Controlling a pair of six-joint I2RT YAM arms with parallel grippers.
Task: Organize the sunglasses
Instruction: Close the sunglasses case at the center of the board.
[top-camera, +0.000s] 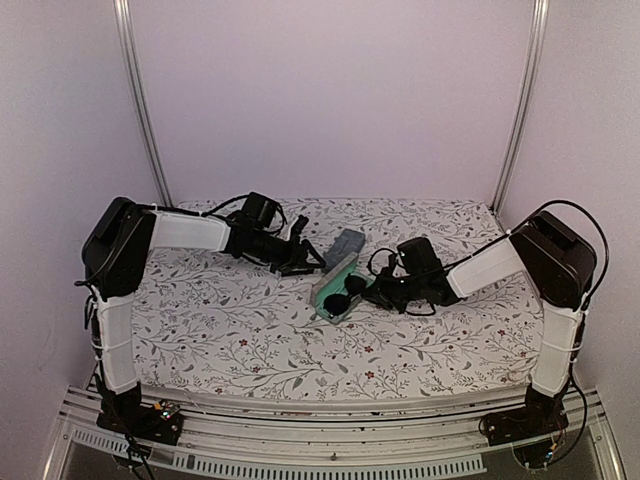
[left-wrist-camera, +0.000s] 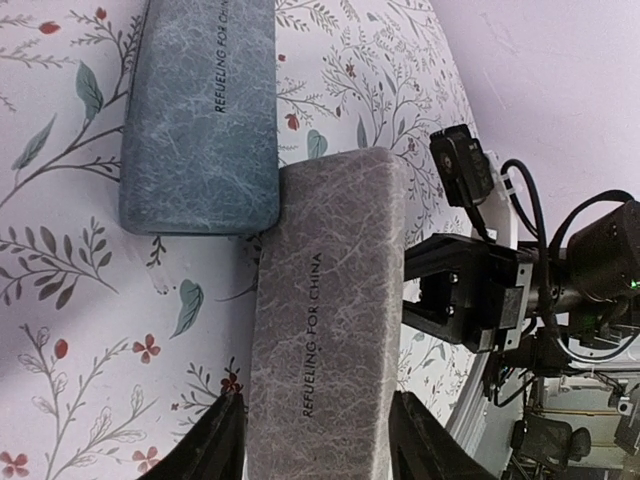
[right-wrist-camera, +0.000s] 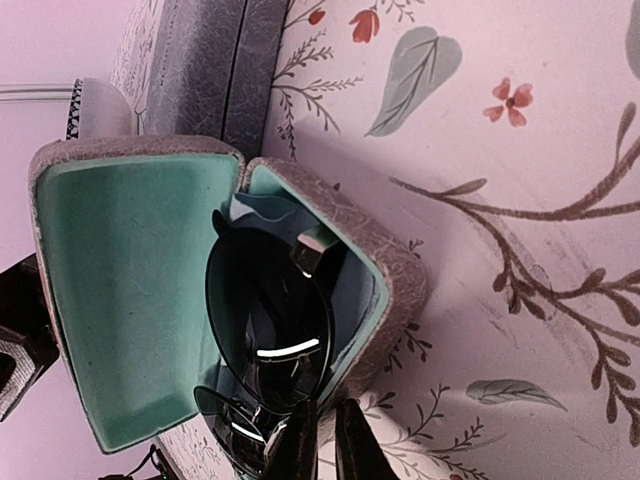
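Note:
A tan-grey case (top-camera: 333, 280) stands open at the table's middle, its lining teal (right-wrist-camera: 120, 290). One pair of sunglasses (right-wrist-camera: 265, 300) with dark lenses lies in it; it also shows in the top view (top-camera: 345, 297). My right gripper (right-wrist-camera: 328, 445) is shut on the rim of the case's long side. My left gripper (top-camera: 312, 262) is part open across the tan-grey case's lid (left-wrist-camera: 320, 330), one finger on each long side (left-wrist-camera: 318, 440). A light blue cloth (right-wrist-camera: 262, 207) lies in the case under the sunglasses. The second pair is out of view.
A closed blue-grey case (top-camera: 347, 242) lies just behind the open one, touching it (left-wrist-camera: 200, 110). It also shows in the right wrist view (right-wrist-camera: 200, 70). My right arm (left-wrist-camera: 500, 290) is close beside the tan-grey case. The floral tablecloth (top-camera: 230, 330) covers the table.

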